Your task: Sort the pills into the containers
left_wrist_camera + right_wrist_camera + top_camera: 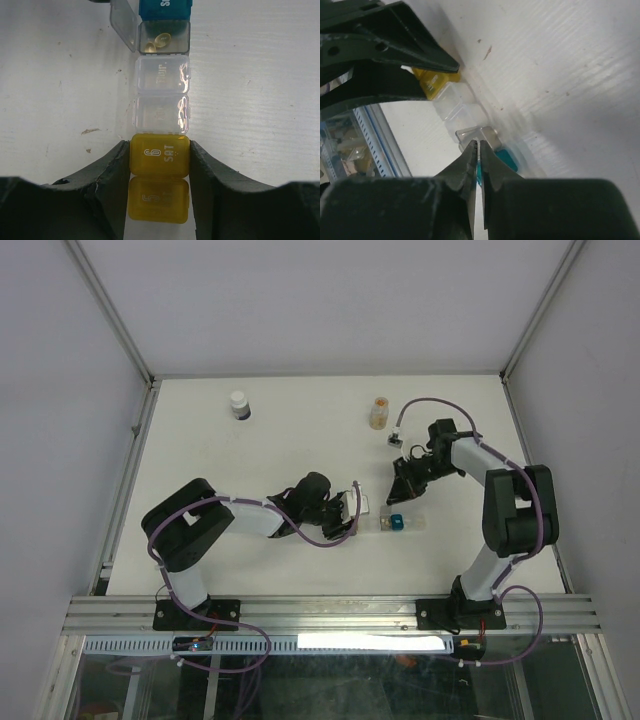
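A strip of pill-box containers (395,523) lies between my arms. In the left wrist view my left gripper (160,152) is shut on the yellow container (160,155) marked "6 SAT", one finger on each side. Beyond are two shut clear containers (162,72), then an open grey one (177,37) holding two amber pills (160,40), then the teal container (165,7). My right gripper (479,145) is shut, its tips just above the open container (487,134) beside the teal one (506,160). Nothing shows between its tips.
A white bottle with a dark band (239,404) stands at the back left. A small amber vial (378,412) stands at the back middle. The open container's lid (124,22) stands up at its back. White walls surround the table.
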You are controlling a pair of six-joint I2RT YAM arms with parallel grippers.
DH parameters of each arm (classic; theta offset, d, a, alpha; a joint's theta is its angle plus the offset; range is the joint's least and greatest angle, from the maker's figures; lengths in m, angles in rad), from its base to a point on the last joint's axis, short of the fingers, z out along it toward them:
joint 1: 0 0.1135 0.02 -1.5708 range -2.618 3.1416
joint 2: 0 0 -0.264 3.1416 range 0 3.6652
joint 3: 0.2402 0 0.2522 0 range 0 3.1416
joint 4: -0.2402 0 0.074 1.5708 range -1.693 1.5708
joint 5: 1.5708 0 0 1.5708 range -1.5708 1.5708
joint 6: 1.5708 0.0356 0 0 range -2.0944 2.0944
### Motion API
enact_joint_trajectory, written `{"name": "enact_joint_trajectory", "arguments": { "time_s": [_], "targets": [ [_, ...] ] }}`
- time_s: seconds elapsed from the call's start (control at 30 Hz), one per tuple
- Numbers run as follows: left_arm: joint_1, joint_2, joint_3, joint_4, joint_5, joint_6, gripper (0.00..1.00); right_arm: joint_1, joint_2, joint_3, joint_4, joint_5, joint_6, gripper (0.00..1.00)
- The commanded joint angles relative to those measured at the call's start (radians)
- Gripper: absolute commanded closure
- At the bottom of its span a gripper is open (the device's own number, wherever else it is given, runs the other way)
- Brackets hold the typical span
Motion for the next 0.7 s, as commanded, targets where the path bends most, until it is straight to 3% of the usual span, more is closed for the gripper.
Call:
{"name": "enact_joint_trajectory", "arguments": {
  "time_s": [0.0,0.37,0.67],
  "targets": [
    [-0.003,0.003,0.033,0.019,0.025,0.011,0.67,0.017,-0.064,0.031,-0.147,-0.064,-0.151,0.93],
    [-0.003,0.005,0.036,0.019,0.026,0.008,0.68,0.118,-0.114,-0.069,-0.085,0.160,-0.122,0.93],
    [-0.003,0.005,0.035,0.020,0.026,0.006,0.68,0.125,-0.211,-0.084,-0.043,0.134,-0.120,0.94]
  ]
}}
